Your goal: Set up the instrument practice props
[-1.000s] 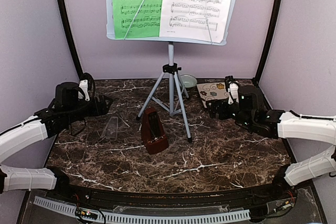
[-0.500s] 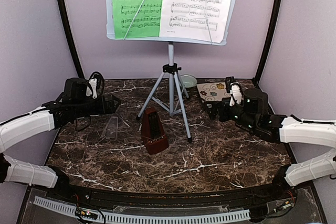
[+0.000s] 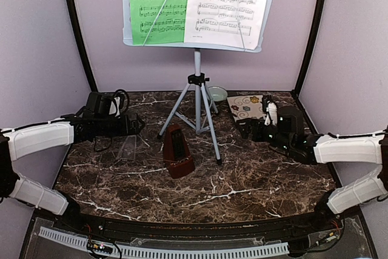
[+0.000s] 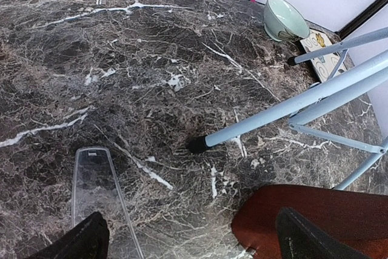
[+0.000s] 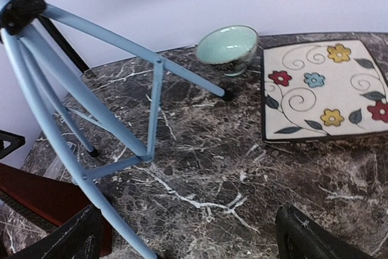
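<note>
behind tripod legs [image 3: 210,123], green bowl [image 3: 217,94], flowered tile [image 3: 247,106] alongside

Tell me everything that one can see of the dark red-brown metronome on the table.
The metronome is a dark red-brown pyramid that looks like polished wood. It stands on its base on the marble table, just in front of the pale tripod legs but apart from them. Its clear cover is off and lies flat to its left. Only the table touches it. The details of its face are too small to tell.
</note>
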`<act>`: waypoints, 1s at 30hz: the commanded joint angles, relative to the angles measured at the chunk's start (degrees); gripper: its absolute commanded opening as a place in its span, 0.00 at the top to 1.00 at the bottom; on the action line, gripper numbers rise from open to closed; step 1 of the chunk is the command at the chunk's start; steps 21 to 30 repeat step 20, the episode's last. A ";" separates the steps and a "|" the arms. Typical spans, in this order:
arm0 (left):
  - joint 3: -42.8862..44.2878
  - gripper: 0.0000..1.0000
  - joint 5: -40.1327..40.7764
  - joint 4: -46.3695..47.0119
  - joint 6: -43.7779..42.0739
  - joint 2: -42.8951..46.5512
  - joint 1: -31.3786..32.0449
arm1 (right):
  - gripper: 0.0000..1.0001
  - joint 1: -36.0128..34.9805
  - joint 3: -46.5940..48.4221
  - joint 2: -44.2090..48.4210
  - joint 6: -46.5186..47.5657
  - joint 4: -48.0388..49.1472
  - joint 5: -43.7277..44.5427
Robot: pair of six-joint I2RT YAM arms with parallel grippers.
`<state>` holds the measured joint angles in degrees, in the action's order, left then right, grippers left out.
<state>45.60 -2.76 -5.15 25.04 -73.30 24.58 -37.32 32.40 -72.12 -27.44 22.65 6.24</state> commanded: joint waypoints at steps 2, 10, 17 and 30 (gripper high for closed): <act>-3.15 0.01 1.53 2.22 4.51 2.18 -0.67 | 0.00 1.19 0.96 -2.66 -6.42 -1.99 5.43; -4.95 0.01 3.85 2.10 6.78 3.06 -0.88 | 0.00 1.14 -0.02 -3.63 -7.11 -2.50 7.38; -6.13 0.01 5.44 1.72 6.84 4.77 -0.88 | 0.00 1.20 -1.39 -2.63 -6.05 -0.94 6.79; -6.39 0.01 5.49 1.66 6.83 5.20 -0.89 | 0.00 1.15 -1.84 -1.71 -6.04 -0.71 7.60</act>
